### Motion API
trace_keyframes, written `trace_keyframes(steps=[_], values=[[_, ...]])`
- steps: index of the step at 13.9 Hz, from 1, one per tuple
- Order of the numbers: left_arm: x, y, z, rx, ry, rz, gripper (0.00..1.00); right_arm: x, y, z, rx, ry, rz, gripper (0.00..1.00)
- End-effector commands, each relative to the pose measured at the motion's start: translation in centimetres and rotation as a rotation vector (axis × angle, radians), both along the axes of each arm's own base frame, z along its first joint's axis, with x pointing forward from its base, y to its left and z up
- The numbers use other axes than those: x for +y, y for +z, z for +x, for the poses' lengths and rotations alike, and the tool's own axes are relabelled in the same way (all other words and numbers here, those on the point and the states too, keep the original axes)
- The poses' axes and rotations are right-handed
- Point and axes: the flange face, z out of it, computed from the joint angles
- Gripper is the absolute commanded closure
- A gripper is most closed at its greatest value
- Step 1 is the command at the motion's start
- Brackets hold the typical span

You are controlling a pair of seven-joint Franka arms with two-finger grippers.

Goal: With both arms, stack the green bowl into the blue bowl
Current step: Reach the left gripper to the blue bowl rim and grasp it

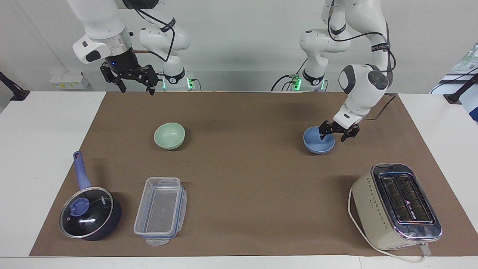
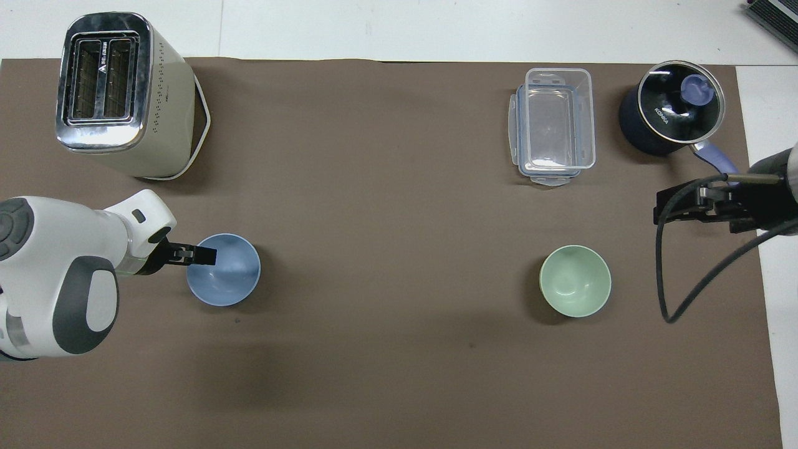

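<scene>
Step in hand: small round periwinkle-blue bowl (image 1: pixel 318 141) being approached; left gripper (image 1: pixel 337 136) spread astride rim. Right gripper (image 1: pixel 136 86) spread, waits. Closure judged next. Pale mint-green bowl (image 1: pixel 169 135) untouched.

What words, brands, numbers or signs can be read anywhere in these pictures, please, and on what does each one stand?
"KONKA": white letters on the glass lid of the pot, legible in the overhead view.
A white triangle logo with a short line of lettering stands on the top of the toaster, between its slots; the lettering is too small to read.
Black bands on the arms' links carry white lettering, also too small to read.
The green bowl, the blue bowl and the plastic container show no text.
</scene>
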Motion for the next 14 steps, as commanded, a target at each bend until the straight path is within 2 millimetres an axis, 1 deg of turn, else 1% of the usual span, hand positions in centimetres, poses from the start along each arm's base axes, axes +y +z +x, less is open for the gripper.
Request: trace_keyframes(steps=[1, 2, 3, 4, 5, 10, 12, 14], values=[[-1.1, -1.9, -1.0, -0.021, -0.004, -0.016, 0.0, -0.3, 0.0, -0.4, -0.011, -0.012, 0.005, 0.0], [-1.8, -2.3, -1.3, -0.031, 0.0, -0.025, 0.0, -0.3, -0.1, -0.4, -0.011, -0.012, 0.005, 0.0], [-1.8, -2.6, -1.5, -0.032, 0.01, -0.03, 0.28, -0.3, -0.1, -0.4, -0.011, -0.012, 0.005, 0.0], [-1.8, -2.6, -1.6, -0.023, 0.011, -0.03, 0.85, -0.3, -0.1, -0.4, -0.011, -0.011, 0.005, 0.0], [-1.8, -2.7, -1.6, -0.02, 0.009, -0.03, 1.0, -0.3, -0.1, -0.4, -0.011, -0.011, 0.005, 0.0], [-1.7, -1.9, -0.8, -0.039, 0.01, -0.032, 1.0, -0.4, -0.2, -0.4, -0.009, -0.011, 0.005, 0.0], [-1.6, -0.6, -0.1, -0.051, 0.01, -0.038, 1.0, -0.6, -0.2, -0.4, -0.009, -0.014, 0.005, 0.0], [-1.9, 1.3, 1.0, -0.037, 0.005, -0.048, 1.0, -0.6, -0.3, -0.4, -0.008, -0.014, 0.005, 0.0]])
